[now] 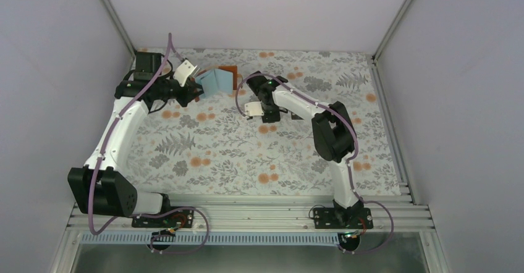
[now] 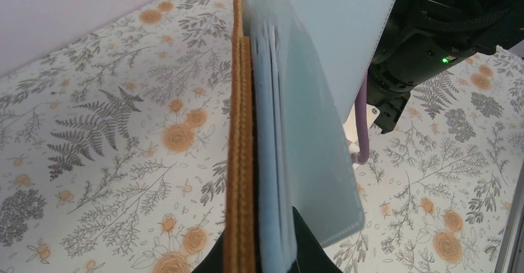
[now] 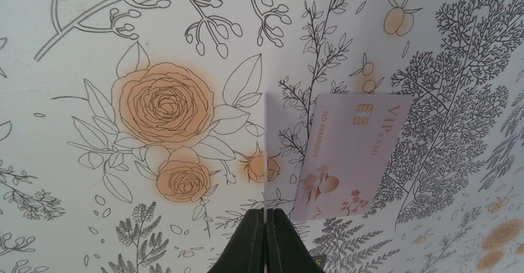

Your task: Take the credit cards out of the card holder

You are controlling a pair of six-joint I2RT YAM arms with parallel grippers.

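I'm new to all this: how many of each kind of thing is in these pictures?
Robot arms: 2 (left arm, right arm)
Card holder: 1, open
Pale pink card: 1
Other cards: 2
Total: 6
Of the other cards, one is edge-on in the right gripper and a dark one is on the table.

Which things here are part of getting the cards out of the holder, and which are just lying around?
Part of the job:
- card holder, open, clamped in the left gripper
- pale pink card, beside the shut right gripper
- another card, edge-on in the right gripper
- dark card, on the table

Just there:
- flowered table cover
- metal rails at the near edge
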